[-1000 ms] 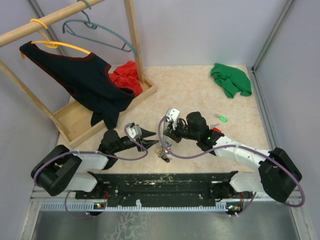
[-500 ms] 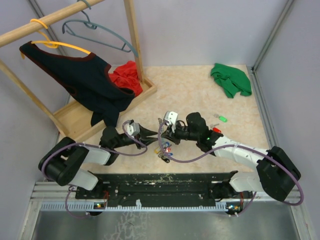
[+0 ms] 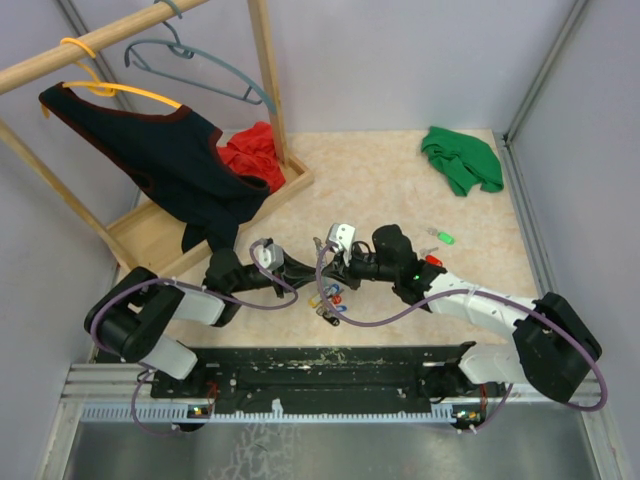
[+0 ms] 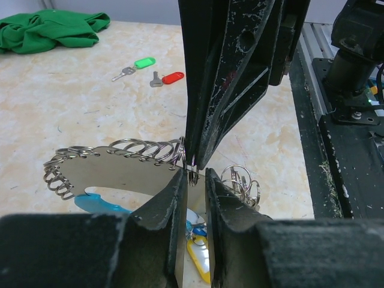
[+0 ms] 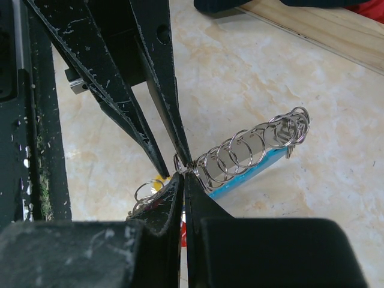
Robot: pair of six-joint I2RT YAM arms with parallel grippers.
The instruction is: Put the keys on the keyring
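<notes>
Top external view shows a marbled desk (image 3: pixel 400 170), with both pincers meeting at lower centre of the frame. The right pincer (image 5: pixel 183 180) is clamped shut on a small ring of the keyring (image 4: pixel 138 147). The left pincer (image 4: pixel 193 180) stands slightly apart around that same ring. The green key (image 4: pixel 139 63) and red key (image 4: pixel 169 78) lie side by side at upper centre of the left wrist view, well apart from the keyring.

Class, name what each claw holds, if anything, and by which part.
The right claw pinches the keyring by a small ring at the coil's end. The left claw straddles that same ring; whether it grips cannot be told.
</notes>
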